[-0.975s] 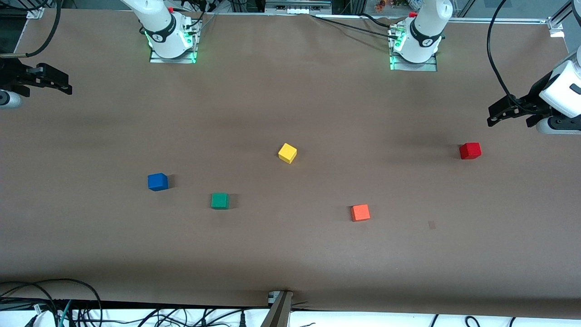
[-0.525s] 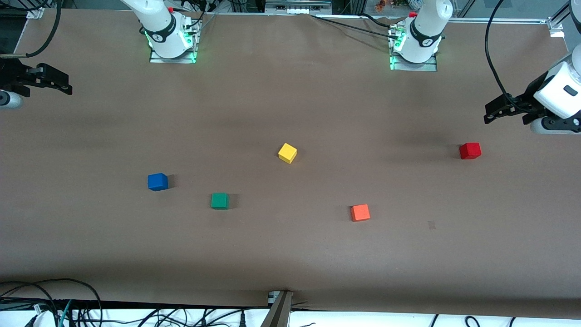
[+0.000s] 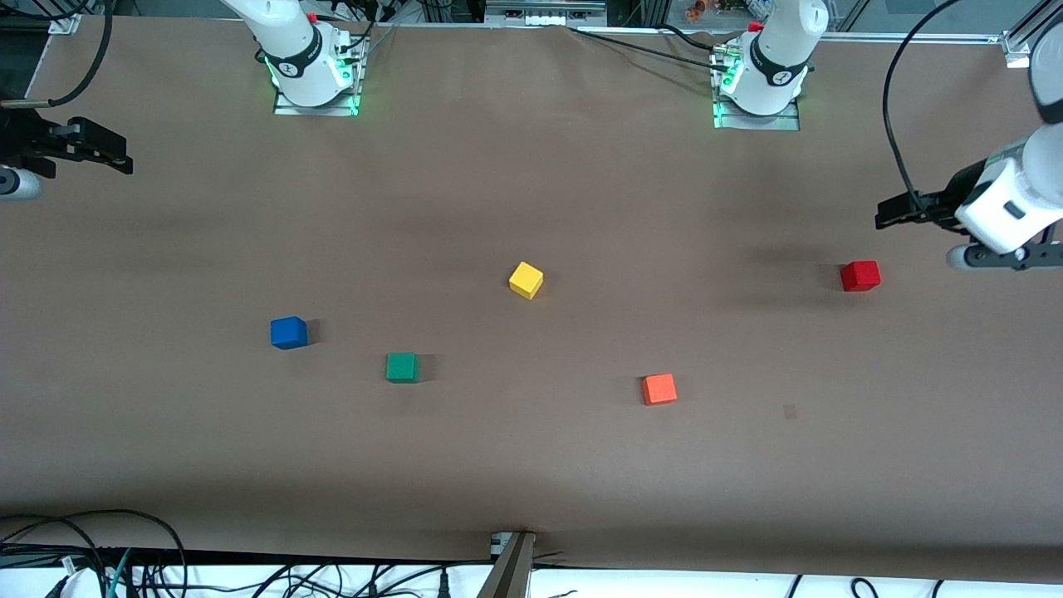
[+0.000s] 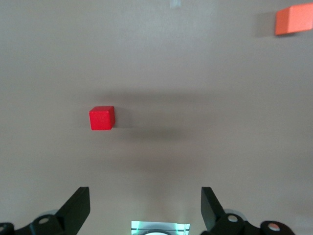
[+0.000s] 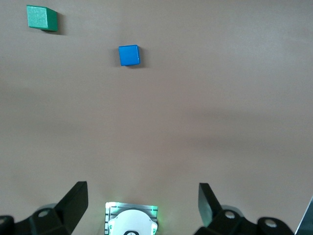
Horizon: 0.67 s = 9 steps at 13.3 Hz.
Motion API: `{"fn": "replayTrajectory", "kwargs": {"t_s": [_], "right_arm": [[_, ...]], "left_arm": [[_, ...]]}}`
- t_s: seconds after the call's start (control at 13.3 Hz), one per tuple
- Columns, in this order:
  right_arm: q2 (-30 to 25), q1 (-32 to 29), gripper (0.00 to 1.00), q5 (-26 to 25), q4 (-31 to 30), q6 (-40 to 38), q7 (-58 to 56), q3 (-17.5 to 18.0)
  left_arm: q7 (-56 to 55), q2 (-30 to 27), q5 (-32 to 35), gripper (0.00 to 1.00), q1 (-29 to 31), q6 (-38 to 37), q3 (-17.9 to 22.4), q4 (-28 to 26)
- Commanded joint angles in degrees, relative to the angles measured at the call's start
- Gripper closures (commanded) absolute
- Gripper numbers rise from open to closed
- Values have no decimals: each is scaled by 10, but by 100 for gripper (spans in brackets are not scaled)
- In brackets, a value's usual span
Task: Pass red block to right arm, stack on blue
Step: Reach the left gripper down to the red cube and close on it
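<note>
The red block (image 3: 859,275) sits on the table toward the left arm's end; it also shows in the left wrist view (image 4: 102,118). My left gripper (image 3: 895,211) hangs open and empty over the table close to the red block, apart from it; its own view shows it wide open (image 4: 144,200). The blue block (image 3: 288,332) sits toward the right arm's end and shows in the right wrist view (image 5: 129,55). My right gripper (image 3: 116,154) waits open and empty over the table edge at its end, wide open in its own view (image 5: 142,196).
A yellow cube (image 3: 526,280) lies mid-table. A green cube (image 3: 402,366) lies beside the blue block, nearer the camera. An orange cube (image 3: 658,389) lies nearer the camera than the red block, toward mid-table. The arm bases (image 3: 311,75) (image 3: 757,79) stand along the table's robot edge.
My left arm's hand has turned and shifted a little toward the table's middle, over the area by the red block. The right arm and all cubes have not moved.
</note>
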Motion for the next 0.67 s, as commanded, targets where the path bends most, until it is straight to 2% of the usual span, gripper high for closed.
{"fn": "replayTrajectory", "kwargs": {"t_s": [0.0,0.3,0.45,0.6], "right_arm": [[5,-5,0,10,13,-2,-3,1],[5,-5,0,10,13,-2,-3,1],[7,-5,0,10,14,-1,-3,1],[9,-5,0,10,19,-2,-3,1]], "left_arm": [[6,29,13,0,9,6,-1,-12],[33,117,26,0,66,62,-1,-31],[66,118,33,0,90,153,-1,-87],[69,99,66,0,93,262,-1,-170]]}}
